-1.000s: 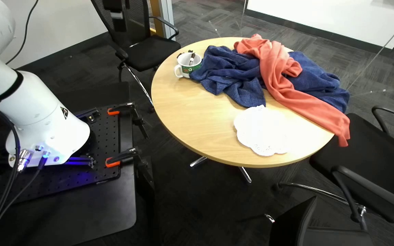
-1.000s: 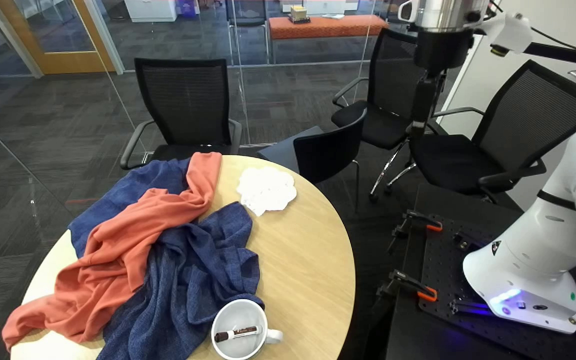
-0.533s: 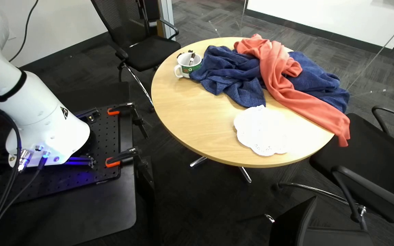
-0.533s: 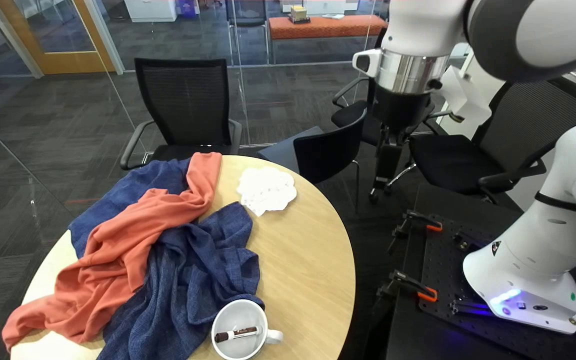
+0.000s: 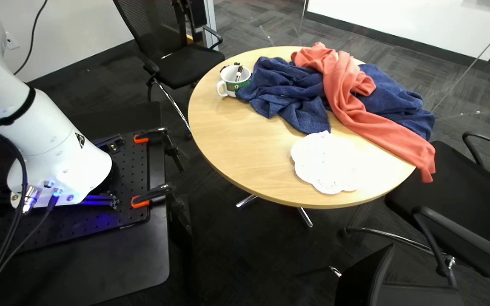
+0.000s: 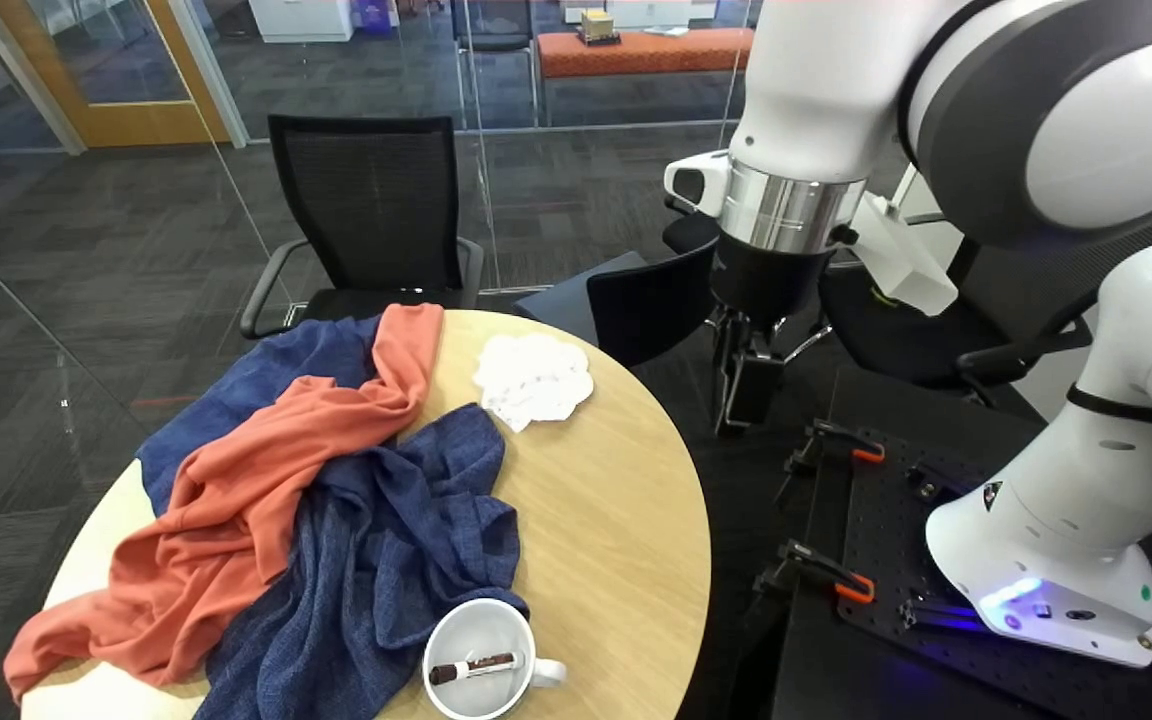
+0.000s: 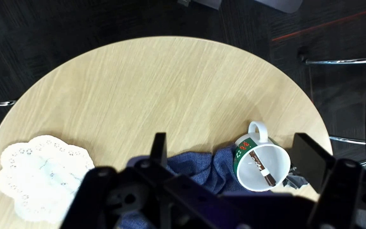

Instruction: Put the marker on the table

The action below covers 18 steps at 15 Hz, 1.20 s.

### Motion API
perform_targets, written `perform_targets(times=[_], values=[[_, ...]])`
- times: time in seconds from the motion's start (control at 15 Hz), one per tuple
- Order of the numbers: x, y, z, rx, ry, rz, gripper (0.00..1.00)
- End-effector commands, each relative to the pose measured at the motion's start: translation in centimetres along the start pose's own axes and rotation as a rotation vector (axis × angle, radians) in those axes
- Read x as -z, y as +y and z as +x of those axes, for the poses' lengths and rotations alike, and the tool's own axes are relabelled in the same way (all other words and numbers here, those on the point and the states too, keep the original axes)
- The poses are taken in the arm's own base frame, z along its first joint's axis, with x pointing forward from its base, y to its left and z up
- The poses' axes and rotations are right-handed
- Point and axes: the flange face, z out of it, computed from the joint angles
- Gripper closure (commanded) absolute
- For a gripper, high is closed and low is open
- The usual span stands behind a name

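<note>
The marker is a thin dark brown stick with a white band. It lies tilted inside the white and green cup, and it shows in both exterior views too. The cup stands on the round light wooden table, near its edge. My gripper is open and empty. In the wrist view its fingers stand either side of the cup's picture, the cup nearer the right one. In an exterior view the gripper hangs beside the table's edge, apart from cup and marker.
A dark blue cloth touches the cup, with an orange cloth across it. A white doily lies near the table's edge. Crumpled dark plastic sits beside the cup. Black chairs stand around the table.
The arm and gripper have come down and towards the table, and the gripper's two fingers now show separately in an exterior view. The marker, cup and cloths have not moved.
</note>
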Motion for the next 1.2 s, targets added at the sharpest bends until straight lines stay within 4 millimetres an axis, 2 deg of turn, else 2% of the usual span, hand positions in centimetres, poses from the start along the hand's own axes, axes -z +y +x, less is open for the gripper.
perform_targets(times=[0.0,0.2,0.47,0.8,1.13], values=[[0.0,0.0,0.0,0.000,-0.001,0.000,0.00],[0.2,-0.1,0.1,0.017,0.021,0.000,0.00],[0.9,-1.7,1.3,0.097,0.149,0.017,0.00],[0.7,-5.3,2.9,0.214,0.279,0.077,0.00],[-1.3,-9.4,3.9,0.322,0.335,0.128,0.00]])
